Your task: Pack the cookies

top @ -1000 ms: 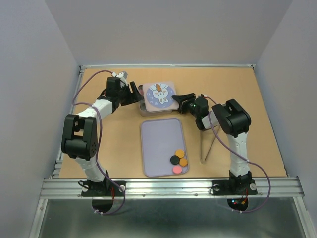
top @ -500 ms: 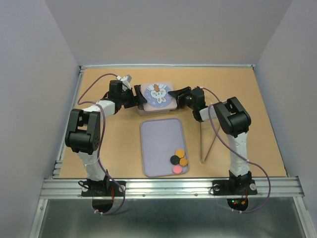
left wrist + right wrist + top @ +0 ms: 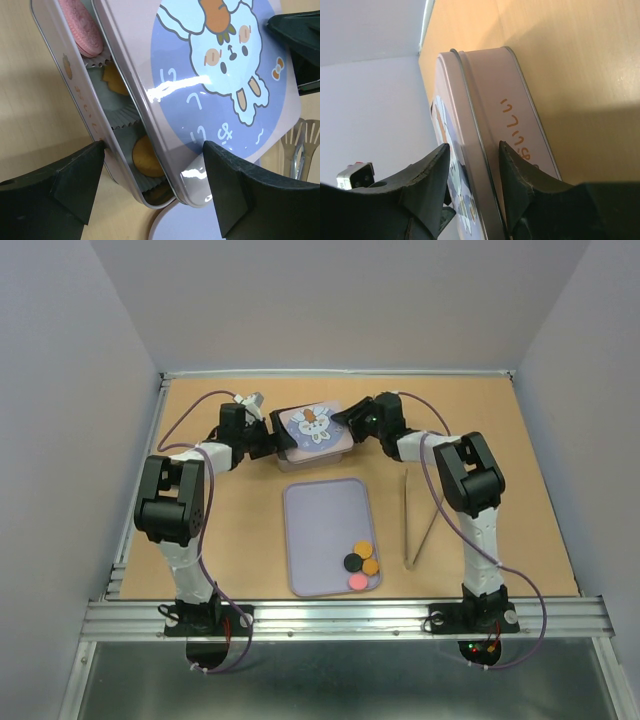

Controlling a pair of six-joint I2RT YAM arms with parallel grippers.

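Note:
A pink tin (image 3: pixel 291 454) stands at the back of the table, and its rabbit-print lid (image 3: pixel 313 429) lies askew on top. In the left wrist view the gap shows cookies in paper cups: a pink one (image 3: pixel 82 25) and an orange one (image 3: pixel 145 155). My left gripper (image 3: pixel 152 185) is open, its fingers astride the tin's left side without touching it. My right gripper (image 3: pixel 472 172) is part open around the lid's rim (image 3: pixel 465 100) at the tin's far right corner (image 3: pixel 347 420). Several more cookies (image 3: pixel 361 562) sit on a lavender tray (image 3: pixel 320 515).
Wooden tongs (image 3: pixel 418 530) lie on the table right of the tray. The tray's rounded corner (image 3: pixel 185 225) sits just in front of the tin. Grey walls close in the table on three sides.
The right gripper has swung from the lid's right side to its far right corner, turning the lid askew. The left gripper has moved in against the tin and opened wider.

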